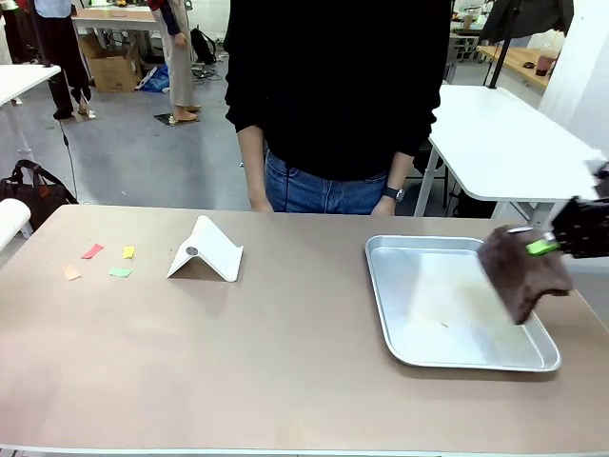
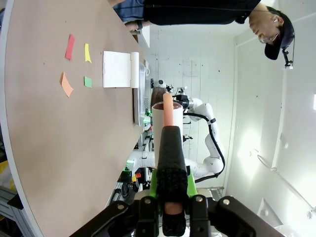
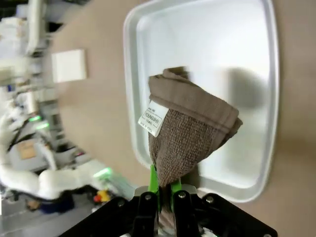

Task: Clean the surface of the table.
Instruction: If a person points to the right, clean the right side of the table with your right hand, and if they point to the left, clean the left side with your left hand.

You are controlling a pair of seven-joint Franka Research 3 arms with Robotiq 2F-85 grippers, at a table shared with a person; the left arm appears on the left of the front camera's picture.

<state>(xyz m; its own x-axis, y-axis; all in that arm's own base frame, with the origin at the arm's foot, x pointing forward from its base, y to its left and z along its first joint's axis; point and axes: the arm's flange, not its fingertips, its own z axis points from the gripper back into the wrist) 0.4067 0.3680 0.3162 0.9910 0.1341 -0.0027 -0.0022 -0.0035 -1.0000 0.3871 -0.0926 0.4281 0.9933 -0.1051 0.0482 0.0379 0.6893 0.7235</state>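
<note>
Front: the table (image 1: 285,381) spans my view, its long axis running left to right. My right gripper (image 1: 544,247) reaches in from the right edge, pointing left. It is clamped on a brown cloth (image 1: 523,276) that hangs above the tray's (image 1: 428,305) right side.

Left wrist: the left gripper (image 2: 170,131) sits beside the table, fingers closed on the black handle of a white roller.

Right wrist: the cloth droops over the tray.

— What's the surface (image 1: 285,371) like?
— Wide and rectangular, lying flat and level. The top is smooth, matte beige-brown, with a thin pale edge along the near side.
</note>
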